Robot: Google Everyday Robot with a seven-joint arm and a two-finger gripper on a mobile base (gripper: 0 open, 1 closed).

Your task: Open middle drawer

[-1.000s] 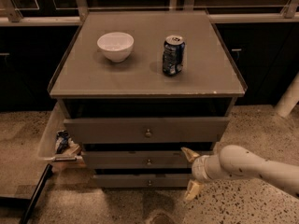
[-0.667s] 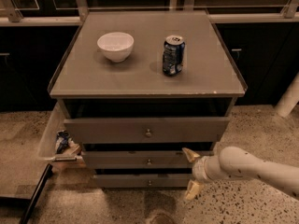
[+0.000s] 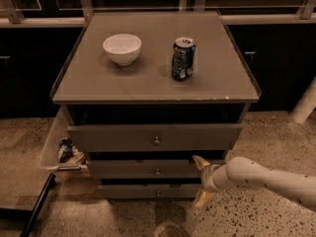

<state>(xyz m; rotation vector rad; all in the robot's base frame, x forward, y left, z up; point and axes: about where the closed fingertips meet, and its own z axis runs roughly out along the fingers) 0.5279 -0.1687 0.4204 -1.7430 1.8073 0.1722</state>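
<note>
**Item: middle drawer** (image 3: 128, 169). Grey front with a small brass knob (image 3: 157, 171). It is sitting between the top drawer (image 3: 113, 138) at 12 o'clock and the bottom drawer (image 3: 133, 191) at 6 o'clock, and is looking shut or nearly so.

**Item: gripper** (image 3: 201, 180). You are holding it at 3 o'clock from the knob, near the panel's right end. Its fingers are spread apart and are clasping nothing.

**Hazards, as judged:**
- The fingers are lying off the knob, so closing here is likely catching the panel edge or the bottom drawer instead.
- A jerked pull is risking rocking the cabinet (image 3: 217, 90) and toppling the can (image 3: 183, 58), which is standing at 3 o'clock from the bowl (image 3: 122, 48).
</note>
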